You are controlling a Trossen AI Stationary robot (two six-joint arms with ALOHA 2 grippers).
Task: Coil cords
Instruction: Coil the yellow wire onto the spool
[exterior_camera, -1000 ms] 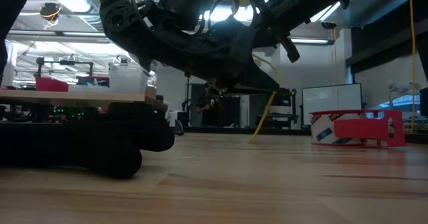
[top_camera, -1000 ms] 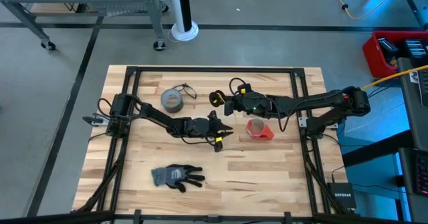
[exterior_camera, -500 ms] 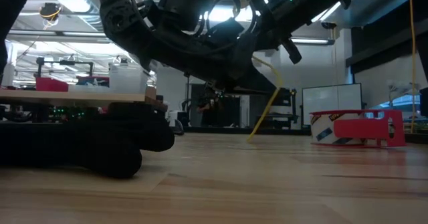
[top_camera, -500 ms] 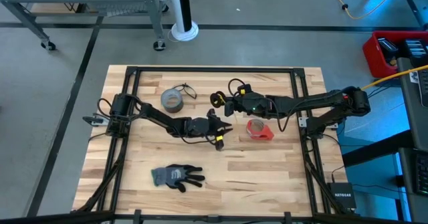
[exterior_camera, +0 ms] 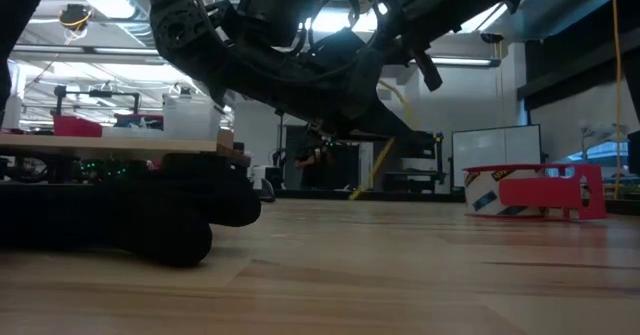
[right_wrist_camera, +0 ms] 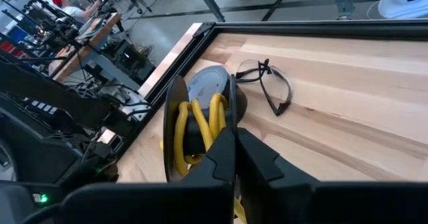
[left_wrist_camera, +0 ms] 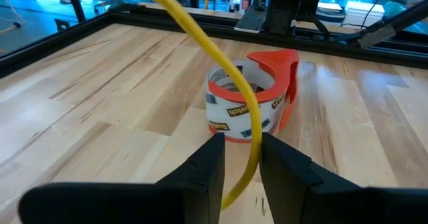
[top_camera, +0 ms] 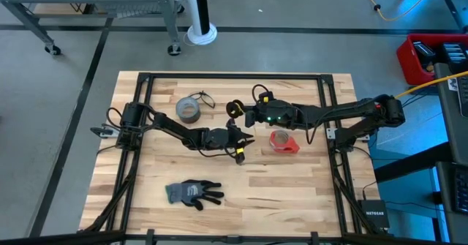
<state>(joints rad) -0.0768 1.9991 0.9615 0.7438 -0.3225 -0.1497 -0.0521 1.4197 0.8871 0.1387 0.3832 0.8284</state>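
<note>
Reaching toward each other over the middle of a pale wooden worktop, two dark robot arms are meeting near its centre. Coming in from the left edge, the left pincer is sitting just left of a red tape dispenser. In the left wrist view its two fingers are standing a little apart with a yellow cord running between them; the cord is arcing up and away, passing in front of the red dispenser, which is holding a white roll. The pictures are not showing clearly whether the fingers are pinching the cord or only bracketing it.

Stretching in from the right edge, the right pincer is hanging just behind the left one. Its fingers are pressed together on a black spool with yellow cord wound on it in several loops. From above, the spool is showing as a small dark ring at the pincer tip.

A grey tape roll is lying left of the spool, with a pair of glasses just beside it. In the right wrist view the glasses are lying on the wood beyond the spool. A dark glove is lying toward the front of the worktop, well apart from both arms.

In the low view the yellow cord is slanting down beneath the dark arms, and the dispenser is sitting at the right.
</note>
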